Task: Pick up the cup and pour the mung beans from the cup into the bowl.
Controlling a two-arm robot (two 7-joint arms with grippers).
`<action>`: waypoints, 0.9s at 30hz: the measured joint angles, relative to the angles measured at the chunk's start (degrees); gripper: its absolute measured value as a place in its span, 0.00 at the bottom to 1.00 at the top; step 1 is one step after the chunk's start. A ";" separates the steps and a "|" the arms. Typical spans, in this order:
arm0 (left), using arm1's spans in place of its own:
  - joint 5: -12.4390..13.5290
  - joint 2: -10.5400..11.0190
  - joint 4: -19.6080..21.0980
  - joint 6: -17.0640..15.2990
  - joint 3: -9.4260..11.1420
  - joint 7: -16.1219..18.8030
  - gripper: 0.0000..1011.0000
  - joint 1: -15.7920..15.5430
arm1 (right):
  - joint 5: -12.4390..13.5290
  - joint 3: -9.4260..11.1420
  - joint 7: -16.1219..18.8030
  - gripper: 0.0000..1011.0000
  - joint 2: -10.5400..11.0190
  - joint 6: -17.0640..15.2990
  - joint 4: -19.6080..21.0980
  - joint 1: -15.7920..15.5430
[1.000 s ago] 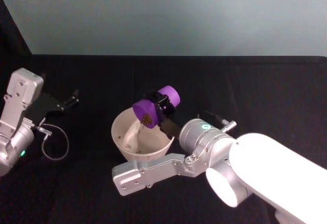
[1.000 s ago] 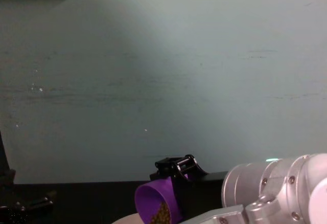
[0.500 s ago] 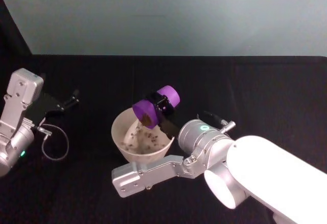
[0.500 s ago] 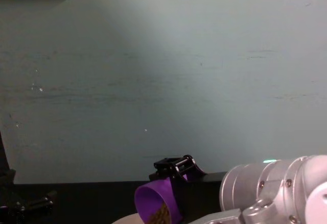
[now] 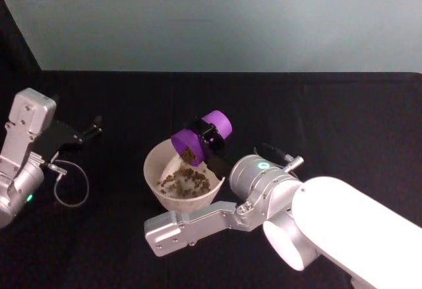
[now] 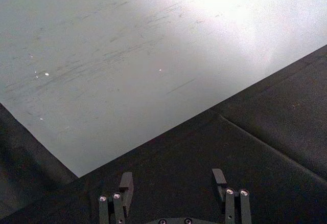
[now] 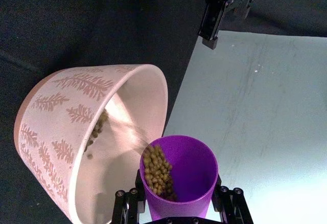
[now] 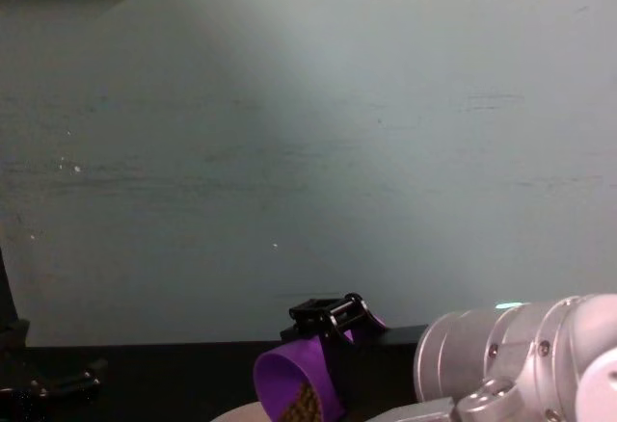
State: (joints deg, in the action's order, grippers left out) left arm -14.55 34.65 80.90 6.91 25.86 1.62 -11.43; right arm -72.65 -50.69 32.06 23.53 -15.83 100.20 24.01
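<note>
Pink with a darker leaf pattern outside, the bowl [image 7: 61,106] sits near the middle of the black desk [image 5: 343,117], with a heap of mung beans [image 5: 184,182] inside. The right arm's silver link [image 5: 191,223] lies across in front of it and hides its foot. Above the bowl's far rim the smooth purple cup [image 7: 190,169] is tipped mouth-down toward the bowl, beans at its lip. The right pincer [image 5: 208,135] clamps it at the sides. Toward the desk's left edge, the left pincer [image 6: 172,179] hangs spread wide and empty near a cable loop [image 5: 71,185]. A pale wall [image 5: 231,18] stands behind.
</note>
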 joint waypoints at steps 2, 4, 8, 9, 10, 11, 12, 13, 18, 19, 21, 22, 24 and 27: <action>0.00 0.00 0.00 0.00 0.00 0.00 0.99 0.00 | -0.31 0.07 0.08 0.71 -0.10 0.09 0.00 -0.08; 0.00 0.00 0.00 0.00 0.00 0.00 0.99 0.00 | -0.76 0.16 0.22 0.71 -0.21 0.28 0.00 -0.17; 0.00 0.00 0.00 0.00 0.00 0.00 0.99 0.00 | -1.67 0.23 0.53 0.71 -0.41 0.57 0.01 -0.32; 0.00 0.00 0.00 0.00 0.00 0.00 0.99 0.00 | -2.07 0.23 0.64 0.71 -0.48 0.64 0.01 -0.33; 0.00 0.00 0.00 0.00 0.00 0.00 0.99 0.00 | -2.32 0.21 0.74 0.71 -0.50 0.66 0.03 -0.33; 0.00 0.00 0.00 0.00 0.00 0.00 0.99 0.00 | -2.57 0.17 0.83 0.71 -0.51 0.68 0.04 -0.34; 0.00 0.00 0.00 0.00 0.00 0.00 0.99 0.00 | -3.04 0.09 0.97 0.71 -0.54 0.70 0.07 -0.36; 0.00 0.00 0.00 0.00 0.00 0.00 0.99 0.00 | -3.26 0.07 1.02 0.71 -0.55 0.72 0.09 -0.37; 0.00 0.00 0.00 0.00 0.00 0.00 0.99 0.00 | -4.18 -0.03 1.35 0.71 -0.58 0.84 0.25 -0.46; 0.00 0.00 0.00 0.00 0.00 0.00 0.99 0.00 | -4.41 -0.03 1.42 0.71 -0.53 0.91 0.36 -0.50; 0.00 0.00 0.00 0.00 0.00 0.00 0.99 0.00 | -4.67 -0.03 1.46 0.71 -0.50 0.97 0.41 -0.53; 0.00 0.00 0.00 0.00 0.00 0.00 0.99 0.00 | -5.11 -0.16 1.56 0.71 -0.45 1.04 0.44 -0.52; 0.00 0.00 0.00 0.00 0.00 0.00 0.99 0.00 | -5.55 -0.34 1.74 0.71 -0.37 1.16 0.45 -0.49; 0.00 0.00 0.00 0.00 0.00 0.00 0.99 0.00 | -6.58 -0.84 1.98 0.71 -0.24 1.37 0.48 -0.30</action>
State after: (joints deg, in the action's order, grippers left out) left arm -14.55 34.64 80.90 6.91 25.86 1.62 -11.43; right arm -79.23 -51.53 34.03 23.29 -14.46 100.68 23.71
